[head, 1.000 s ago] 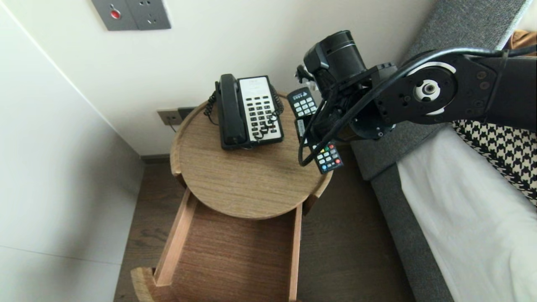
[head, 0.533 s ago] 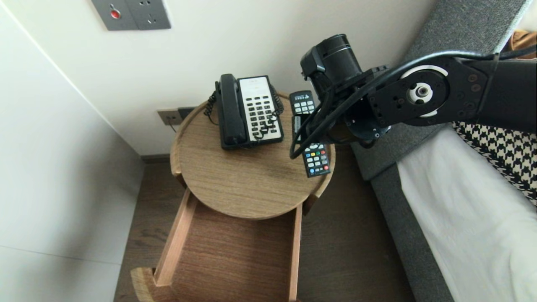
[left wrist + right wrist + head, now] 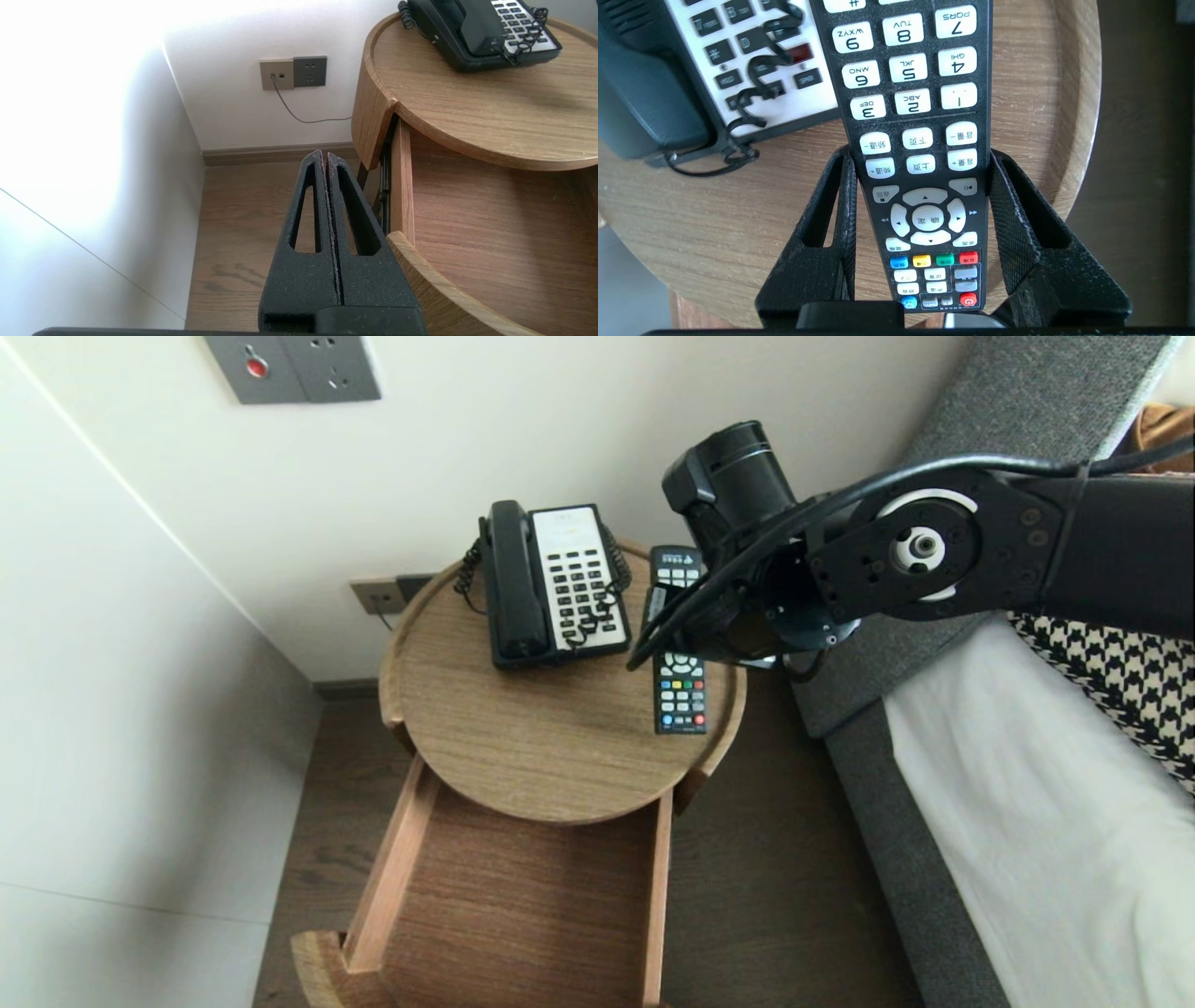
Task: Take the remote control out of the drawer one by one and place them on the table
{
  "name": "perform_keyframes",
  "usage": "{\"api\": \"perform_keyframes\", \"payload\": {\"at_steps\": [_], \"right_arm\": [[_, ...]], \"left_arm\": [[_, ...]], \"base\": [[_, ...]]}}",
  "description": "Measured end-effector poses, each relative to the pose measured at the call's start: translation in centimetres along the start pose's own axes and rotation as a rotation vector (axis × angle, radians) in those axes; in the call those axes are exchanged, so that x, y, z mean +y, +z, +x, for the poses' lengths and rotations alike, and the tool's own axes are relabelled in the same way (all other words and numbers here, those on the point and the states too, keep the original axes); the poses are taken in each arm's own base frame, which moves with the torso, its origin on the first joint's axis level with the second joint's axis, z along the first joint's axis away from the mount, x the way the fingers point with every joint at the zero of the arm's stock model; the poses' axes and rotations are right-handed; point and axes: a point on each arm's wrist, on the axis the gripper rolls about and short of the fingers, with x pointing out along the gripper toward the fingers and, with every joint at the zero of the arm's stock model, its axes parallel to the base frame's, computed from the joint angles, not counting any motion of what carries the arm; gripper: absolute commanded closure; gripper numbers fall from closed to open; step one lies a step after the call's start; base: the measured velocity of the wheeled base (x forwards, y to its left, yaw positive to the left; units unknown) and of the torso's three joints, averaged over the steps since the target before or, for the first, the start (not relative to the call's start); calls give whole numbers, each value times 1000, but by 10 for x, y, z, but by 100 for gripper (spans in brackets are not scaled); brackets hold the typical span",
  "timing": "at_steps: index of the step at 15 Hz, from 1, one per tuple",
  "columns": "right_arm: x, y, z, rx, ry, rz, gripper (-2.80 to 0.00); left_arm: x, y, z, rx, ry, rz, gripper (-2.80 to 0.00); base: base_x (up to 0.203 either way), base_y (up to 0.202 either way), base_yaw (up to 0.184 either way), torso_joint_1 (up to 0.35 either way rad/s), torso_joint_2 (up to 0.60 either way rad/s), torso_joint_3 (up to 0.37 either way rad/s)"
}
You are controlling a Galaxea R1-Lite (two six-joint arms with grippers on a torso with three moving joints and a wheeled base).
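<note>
Here, the left gripper (image 3: 325, 161) is hanging pressed shut beside the open drawer (image 3: 490, 224) of the round bedside table (image 3: 523, 747). The black telephone (image 3: 555, 583) is sitting at the tabletop's back. Just right of it, the right gripper (image 3: 920, 155) is clamping the TV remote (image 3: 920, 116) by its long edges over the table's right side.

Remote (image 3: 681, 695) middle hidden behind right arm (image 3: 934, 560); drawer (image 3: 523, 905) front cut off at bottom edge.

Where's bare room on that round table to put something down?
The wide patch of tabletop between phone and front rim, left of the remote; also the open drawer below. Crowded: back right, where the right gripper holds the remote beside the phone.
</note>
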Motion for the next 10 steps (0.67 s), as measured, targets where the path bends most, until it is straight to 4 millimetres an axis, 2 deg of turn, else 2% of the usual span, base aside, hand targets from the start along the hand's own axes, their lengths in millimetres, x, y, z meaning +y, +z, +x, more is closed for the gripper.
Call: {"api": "perform_keyframes", "payload": {"at_steps": [10], "right_arm": [[-11, -4, 28, 72, 11, 31, 0]], "left_arm": [[0, 0, 0, 0, 0, 0, 0]], "base": [[0, 0, 0, 0, 0, 0]]}}
